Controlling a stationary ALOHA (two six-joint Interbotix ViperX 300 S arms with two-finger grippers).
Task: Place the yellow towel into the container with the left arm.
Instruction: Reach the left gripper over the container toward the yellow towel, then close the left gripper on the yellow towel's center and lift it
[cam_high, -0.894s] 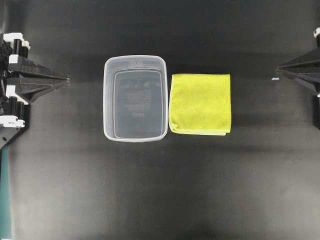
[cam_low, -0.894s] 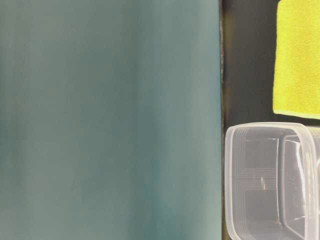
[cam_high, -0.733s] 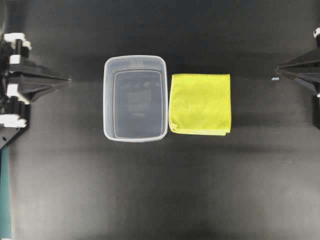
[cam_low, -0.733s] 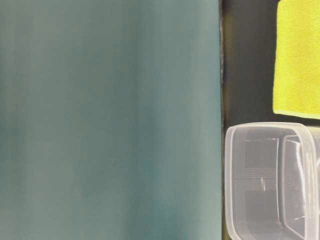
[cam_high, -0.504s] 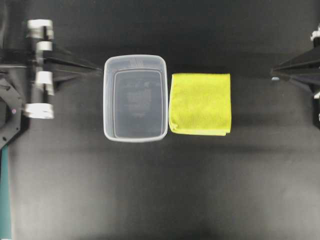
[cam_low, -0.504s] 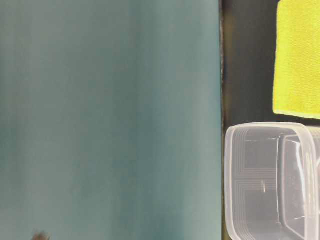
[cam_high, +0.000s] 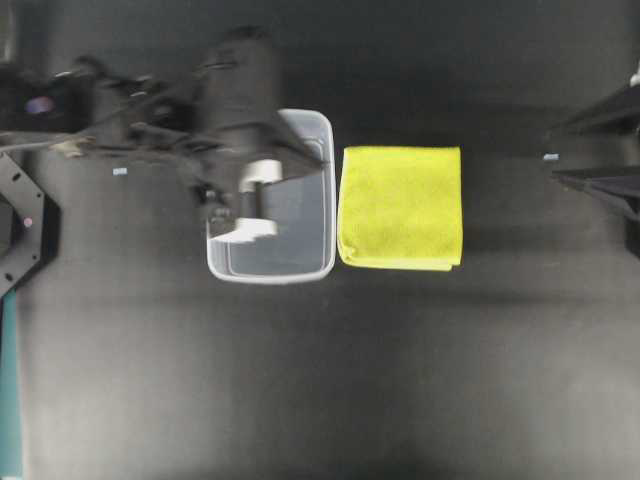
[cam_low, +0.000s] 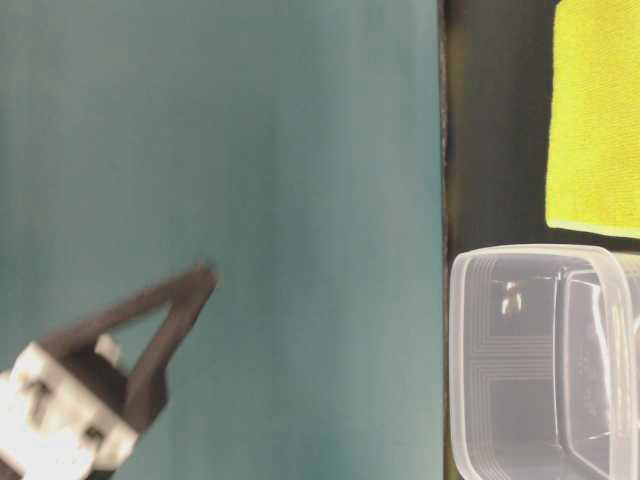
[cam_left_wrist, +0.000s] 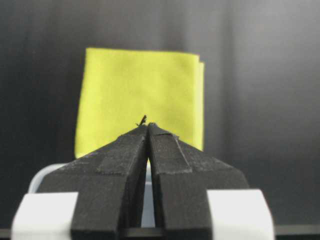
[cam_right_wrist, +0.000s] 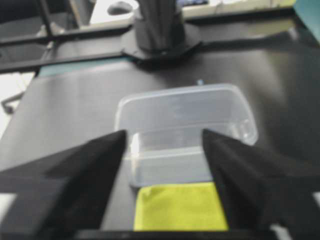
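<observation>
The yellow towel (cam_high: 401, 208) lies flat on the black table, just right of the clear container (cam_high: 270, 272). My left gripper (cam_high: 326, 162) hangs blurred above the container, its tip near the rim on the towel's side. In the left wrist view the gripper (cam_left_wrist: 148, 125) has its jaws shut and empty, with the towel (cam_left_wrist: 140, 95) ahead and the container rim (cam_left_wrist: 40, 175) below. It also shows blurred in the table-level view (cam_low: 205, 275). My right gripper (cam_high: 552, 152) is open at the right edge. In the right wrist view it (cam_right_wrist: 164, 135) frames the towel (cam_right_wrist: 180, 207) and container (cam_right_wrist: 185, 125).
The black table (cam_high: 320, 380) stretches round both things. A teal panel (cam_low: 220, 150) fills the left of the table-level view, where the container (cam_low: 540, 360) and towel (cam_low: 595, 120) show at the right. The left arm's base (cam_right_wrist: 160, 30) stands behind the container.
My left arm has swung fast from the left edge to above the container, still shut. My right gripper's jaws have spread apart at the right edge.
</observation>
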